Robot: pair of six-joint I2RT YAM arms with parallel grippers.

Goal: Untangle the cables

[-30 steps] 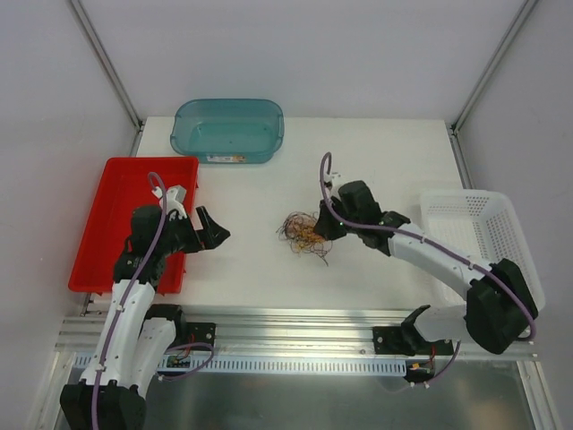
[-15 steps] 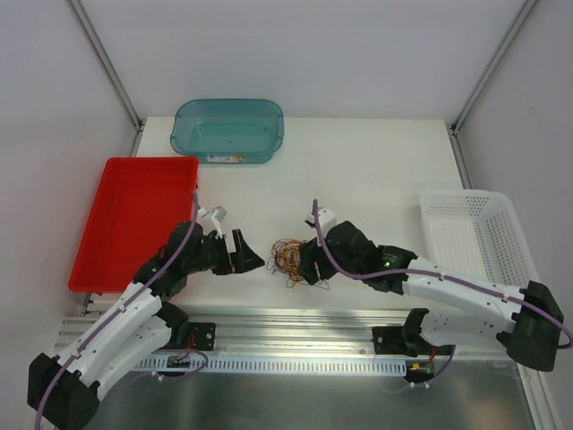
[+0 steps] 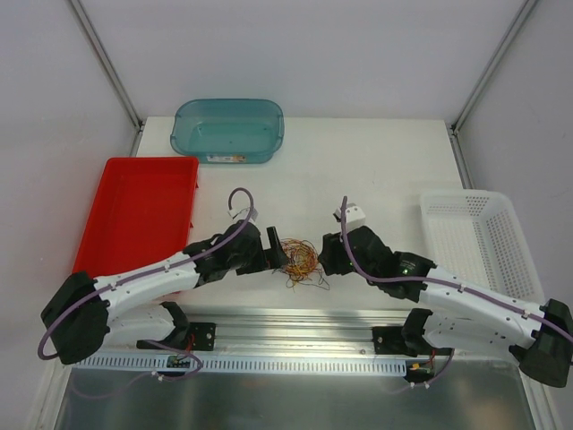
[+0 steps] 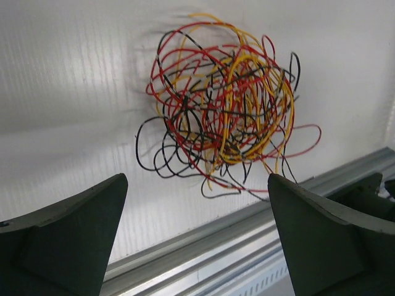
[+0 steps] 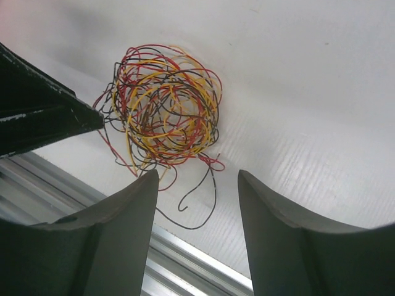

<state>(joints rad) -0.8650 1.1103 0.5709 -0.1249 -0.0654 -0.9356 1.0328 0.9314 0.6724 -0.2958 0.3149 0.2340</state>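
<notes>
White table point(image 3: 376, 161), pale grey walls point(image 3: 304, 54) on three sides, slanted metal corner posts point(image 3: 106, 61), aluminium rail point(image 3: 295, 321) along near edge

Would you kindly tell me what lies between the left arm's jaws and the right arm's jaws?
The tangle of cables lies there on the table, clearest in the top external view; neither pair of jaws holds it.

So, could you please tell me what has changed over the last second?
The right tool dragged the cables toward the near table edge, then opened and let them go. The left tool, open throughout, swung from beside the red tray to the tangle's left side. The teal tub, red tray and white basket stayed put.
</notes>
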